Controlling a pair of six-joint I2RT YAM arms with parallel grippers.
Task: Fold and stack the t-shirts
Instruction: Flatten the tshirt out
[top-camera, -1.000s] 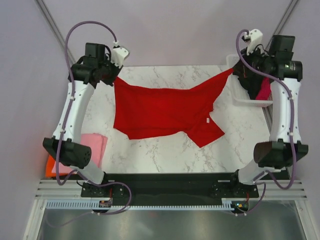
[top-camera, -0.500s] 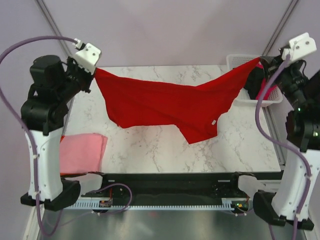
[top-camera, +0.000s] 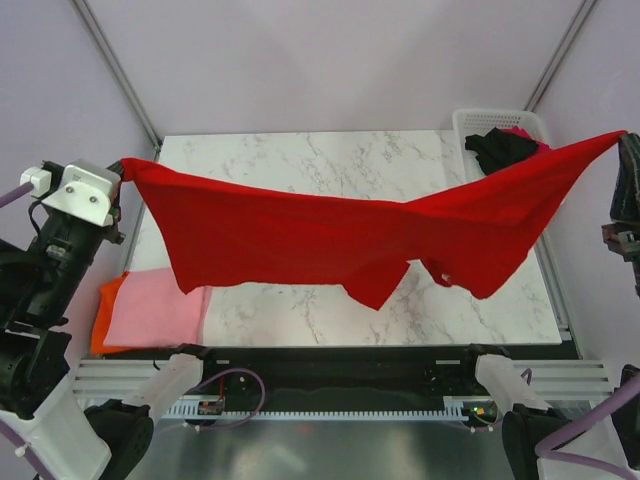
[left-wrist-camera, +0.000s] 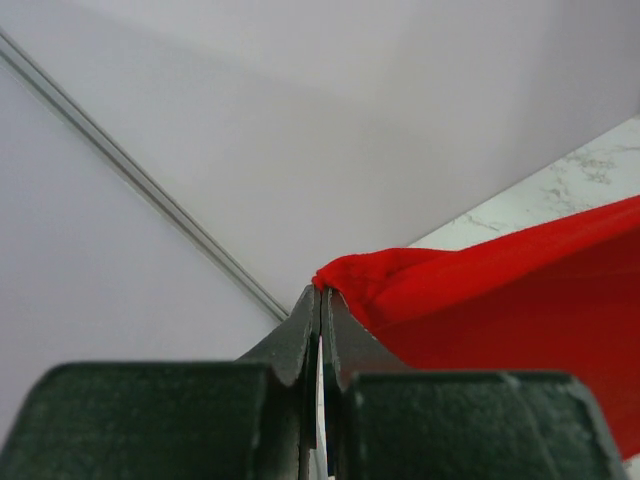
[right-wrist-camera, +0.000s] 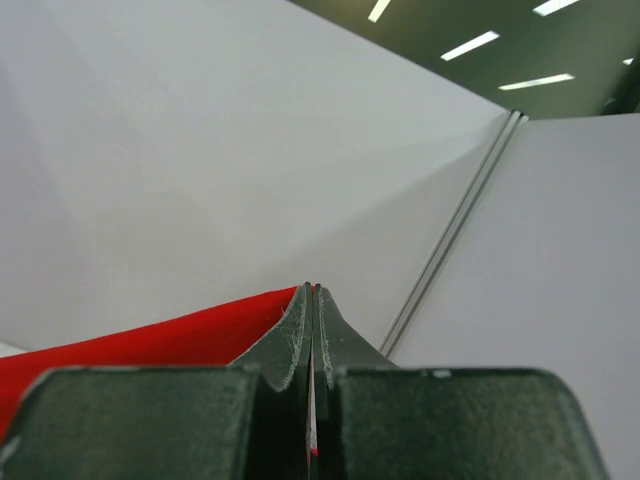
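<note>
A bright red t-shirt hangs stretched in the air above the marble table, held at both ends. My left gripper is shut on its left corner, high at the left edge; in the left wrist view the gripper pinches the red cloth. My right gripper is shut on the right corner at the far right; the right wrist view shows the gripper with red cloth at its left. A folded light pink t-shirt lies on an orange one at the front left.
A white lattice basket stands at the back right with black and magenta cloth in it. Lilac walls close in on both sides.
Both arms have risen and spread outward, lifting the red t-shirt off the table and pulling it taut. The pink and orange stack has not moved.
</note>
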